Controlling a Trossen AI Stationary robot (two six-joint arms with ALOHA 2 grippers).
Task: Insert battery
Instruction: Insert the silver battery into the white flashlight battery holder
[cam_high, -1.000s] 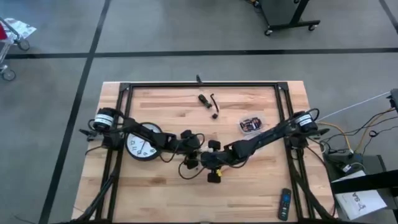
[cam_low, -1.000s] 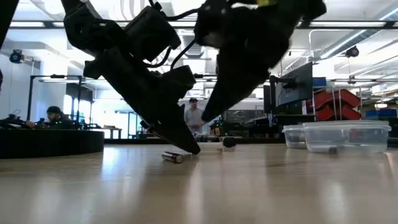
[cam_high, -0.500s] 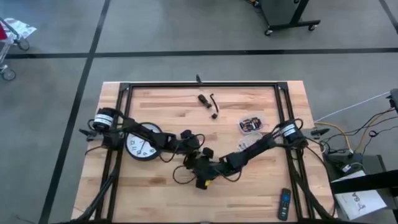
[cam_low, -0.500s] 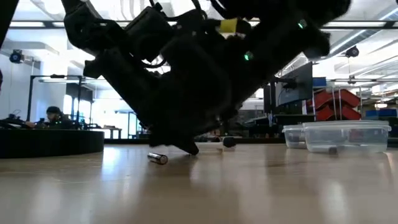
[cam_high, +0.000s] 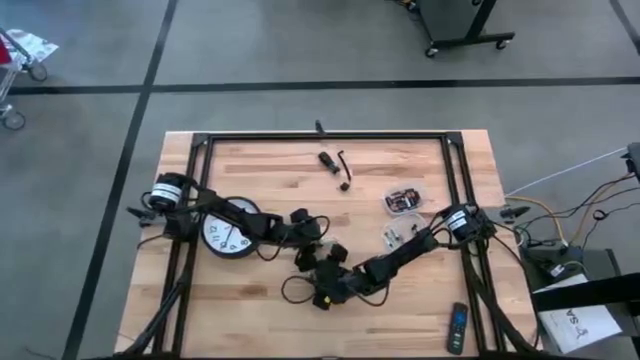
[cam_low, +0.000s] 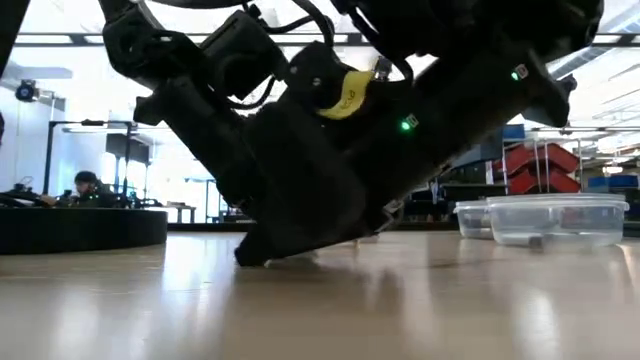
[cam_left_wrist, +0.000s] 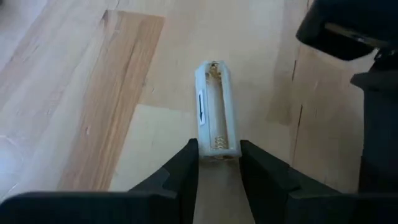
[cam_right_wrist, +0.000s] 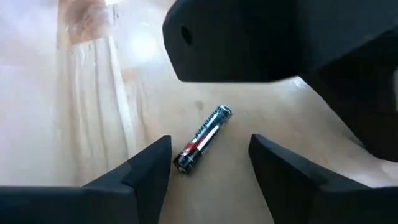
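Note:
In the left wrist view a white battery holder lies open side up on the wood, its slot empty, with my left gripper shut on its near end. In the right wrist view a black and red battery lies on the table just ahead of my open right gripper, whose fingers stand to either side of it without touching. From above, my right gripper is low near the table's middle front, close beside my left gripper. In the low view the right arm hides the battery. My left gripper pinches the holder's end between its two fingertips, one on each long side. The fingers slant down from the table's left and lie along the holder. The holder points away from the fingers and appears to rest flat on the table.
A round wall clock lies under the left arm. A clear tub of small parts sits at the right, with loose parts beside it. A remote lies at the front right, small tools at the back.
My right gripper has gone toward the table's left and near edges and down, and now stands low over the battery. The battery has shifted a little toward the table's left.

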